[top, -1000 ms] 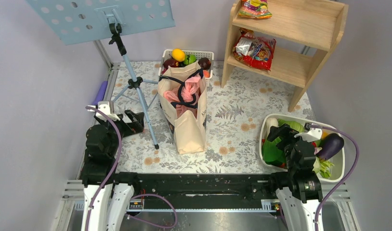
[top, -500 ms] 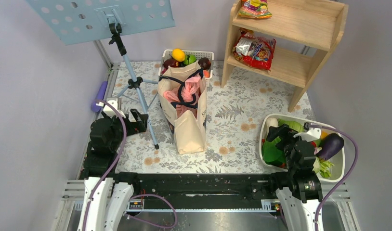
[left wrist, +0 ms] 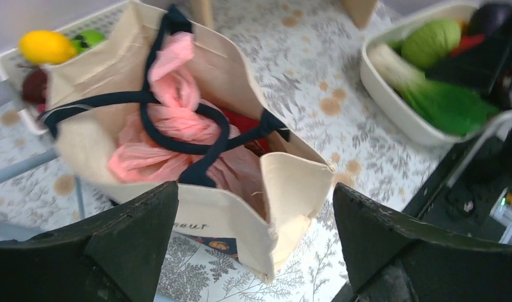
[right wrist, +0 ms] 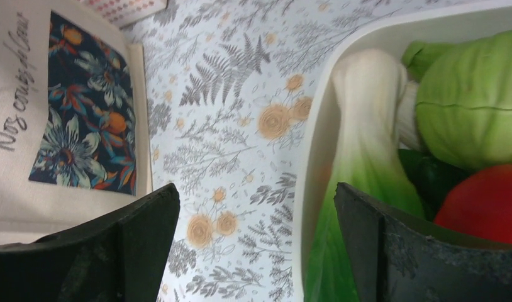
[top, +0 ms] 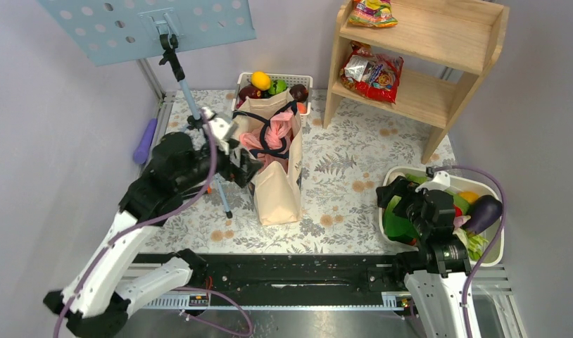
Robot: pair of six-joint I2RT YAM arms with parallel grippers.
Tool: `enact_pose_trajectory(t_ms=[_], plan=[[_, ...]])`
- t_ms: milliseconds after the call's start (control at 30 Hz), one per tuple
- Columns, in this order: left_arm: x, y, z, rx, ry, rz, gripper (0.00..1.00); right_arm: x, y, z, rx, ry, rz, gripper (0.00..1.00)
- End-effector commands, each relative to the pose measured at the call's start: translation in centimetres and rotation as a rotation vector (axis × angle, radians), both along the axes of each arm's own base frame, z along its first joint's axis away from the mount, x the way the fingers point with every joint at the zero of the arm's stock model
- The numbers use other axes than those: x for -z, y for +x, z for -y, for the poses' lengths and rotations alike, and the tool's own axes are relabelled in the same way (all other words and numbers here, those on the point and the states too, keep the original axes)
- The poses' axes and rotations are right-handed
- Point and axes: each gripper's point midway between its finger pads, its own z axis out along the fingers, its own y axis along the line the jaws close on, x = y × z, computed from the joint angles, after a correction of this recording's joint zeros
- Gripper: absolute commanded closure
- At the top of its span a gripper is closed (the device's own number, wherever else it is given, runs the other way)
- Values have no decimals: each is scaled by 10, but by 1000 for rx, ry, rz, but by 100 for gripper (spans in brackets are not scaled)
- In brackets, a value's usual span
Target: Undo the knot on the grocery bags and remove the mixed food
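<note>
1. Right gripper (right wrist: 256,201): fingers spread wide with nothing between them. It hangs over the left rim of the white tub (right wrist: 311,157), above the floral cloth (top: 354,162). The tub holds a green cabbage (right wrist: 473,100), a pale stalk vegetable (right wrist: 367,126) and an aubergine (top: 483,213).
2. Left gripper (top: 243,169): fingers spread wide, holding nothing, just beside the left wall of the canvas tote (top: 276,193).
3. The tote stands upright at mid-table. The pink grocery bags (left wrist: 134,157) sit inside it, under the crossed dark handles (left wrist: 178,126).
4. The knot (left wrist: 173,75) stands up at the far end of the tote mouth.
5. Behind the tote, a white basket (top: 298,77) holds a yellow fruit (top: 260,79).
6. At far right, a wooden shelf (top: 438,42) carries snack packets (top: 373,70).
</note>
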Motion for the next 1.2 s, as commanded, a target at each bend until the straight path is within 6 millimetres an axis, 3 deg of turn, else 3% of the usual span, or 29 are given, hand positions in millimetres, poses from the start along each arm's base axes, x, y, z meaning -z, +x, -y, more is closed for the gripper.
enact_pose_trajectory(t_ms=[0,100,200,333,467,533,633,767,867,1167], plan=[[37,3,30,149,263,19,7,-15,0,-24,-139,39,8,0],[61,27,23,56,440,25,7,-13,-1,-31,-179,54,-12,1],[63,39,18,-3,482,30,7,-11,-2,-33,-192,55,-20,0],[46,49,14,-68,462,85,9,-10,-3,-33,-197,55,-19,0],[18,48,19,-61,385,139,10,-10,-3,-33,-199,54,-18,0],[14,48,22,-48,375,142,10,-8,-2,-33,-196,53,-21,1],[29,55,19,-60,414,96,12,-7,-2,-33,-196,53,-24,1],[51,71,12,-125,457,39,24,-5,-1,-34,-201,55,-20,0],[66,71,15,-115,479,-11,30,-4,0,-35,-206,58,-28,1],[85,62,6,-105,506,-17,30,-2,0,-34,-198,55,-34,0]])
